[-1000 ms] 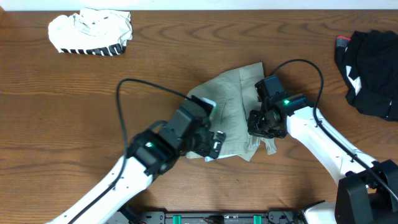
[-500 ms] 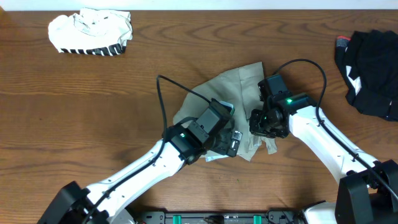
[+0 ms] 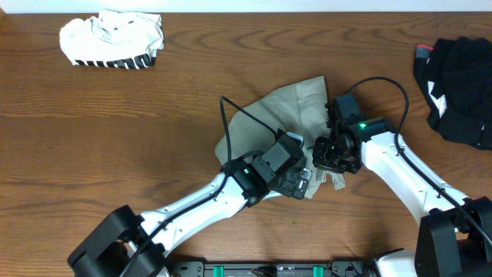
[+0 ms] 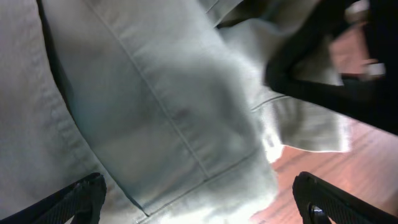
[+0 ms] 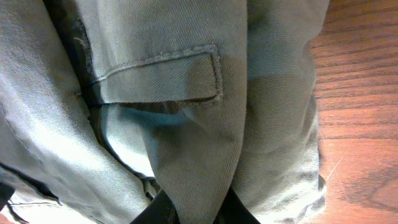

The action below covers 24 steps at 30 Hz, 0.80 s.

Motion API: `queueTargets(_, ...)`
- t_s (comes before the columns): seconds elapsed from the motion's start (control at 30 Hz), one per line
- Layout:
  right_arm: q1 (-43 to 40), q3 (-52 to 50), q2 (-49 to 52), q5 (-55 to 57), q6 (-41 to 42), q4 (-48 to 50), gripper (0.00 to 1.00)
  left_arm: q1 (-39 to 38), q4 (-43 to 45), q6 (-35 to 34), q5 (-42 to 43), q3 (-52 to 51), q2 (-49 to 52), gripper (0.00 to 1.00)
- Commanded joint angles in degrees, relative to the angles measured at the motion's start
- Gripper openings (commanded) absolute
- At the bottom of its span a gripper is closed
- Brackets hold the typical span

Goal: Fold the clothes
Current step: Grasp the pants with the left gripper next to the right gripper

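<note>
The khaki-grey garment [image 3: 286,109] lies crumpled at the table's middle. My right gripper [image 3: 332,156] sits at its lower right edge, shut on a pinched fold of the fabric [image 5: 196,186]; a pocket flap [image 5: 163,78] shows just above the pinch. My left gripper [image 3: 302,183] hovers over the garment's lower hem, close beside the right one. It stands open, fingertips [image 4: 84,196] wide apart, with only the cloth [image 4: 155,112] below them. In the left wrist view the dark right gripper [image 4: 329,74] fills the upper right.
A white garment with black stripes [image 3: 113,38] lies bunched at the far left. A black garment [image 3: 460,77] lies at the right edge. Bare wood table [image 3: 115,138] surrounds the khaki piece. Both arms' cables loop above the cloth.
My left arm has swung rightward across the khaki garment until its gripper is next to the right one. The right gripper has edged slightly right, keeping its hold.
</note>
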Motion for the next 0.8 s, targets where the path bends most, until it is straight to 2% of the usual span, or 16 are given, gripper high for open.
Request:
queueTargets(0.0,-0.9,-0.5,-1.0,-0.1,-0.4,-0.1,0.13,-0.1,0.7,-0.8,-1.7,1.0,1.3,0.98)
queueTargets(0.17,-0.9,-0.5,-1.0,-0.1,-0.4,-0.1,0.13,-0.1,2.0,-2.8,-1.7,1.1,1.5,0.98)
queueTargets(0.47,-0.9,-0.5,-1.0,0.0,-0.3,0.3,0.14,-0.2,1.1,-11.7,-5.7,1.3,1.5,0.98)
queueTargets(0.77,-0.9,-0.5,-1.0,0.0,0.1,1.0,0.14,-1.9,1.0,-14.5,-7.2,1.4,1.5,0.98)
